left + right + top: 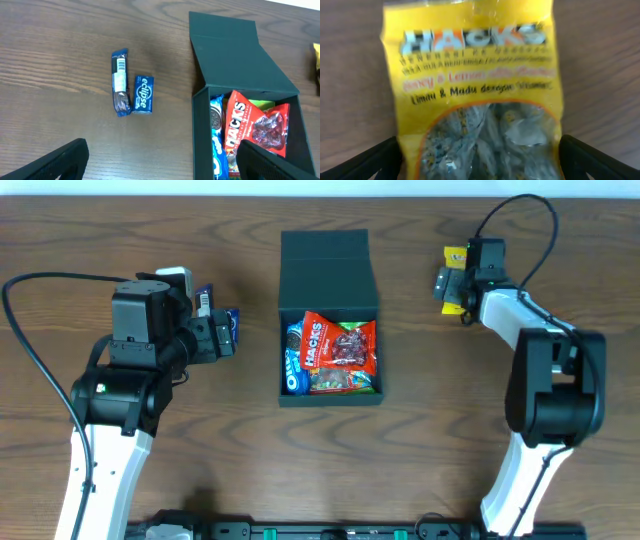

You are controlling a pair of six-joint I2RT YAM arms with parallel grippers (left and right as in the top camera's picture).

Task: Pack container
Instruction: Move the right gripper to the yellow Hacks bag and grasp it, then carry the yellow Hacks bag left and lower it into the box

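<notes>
Since three snacks lie loose on the wooden table (60, 240) while the container already holds several, the packing looks partway done, and the step in hand seems to be the approach for another pick. Nearest its own camera, the left gripper (160, 167) hangs with jaws spread wide and empty; beyond it an Eclipse packet (143, 94) lies just beside a blue bar wrapper (119, 82), seemingly touching it. The right gripper (480, 167), jaws likewise released, straddles a yellow Hacks candy bag (475, 95) without clasping it. Farther in, mid-table between the arms, the dark teal container (330, 398) stands open, its lid flap (326, 270) laid back, an Oreo pack (294, 360) and a red Hacks bag (322, 340) inside. Next, I judge, the right jaws must descend and close squarely on the crinkly bag.
</notes>
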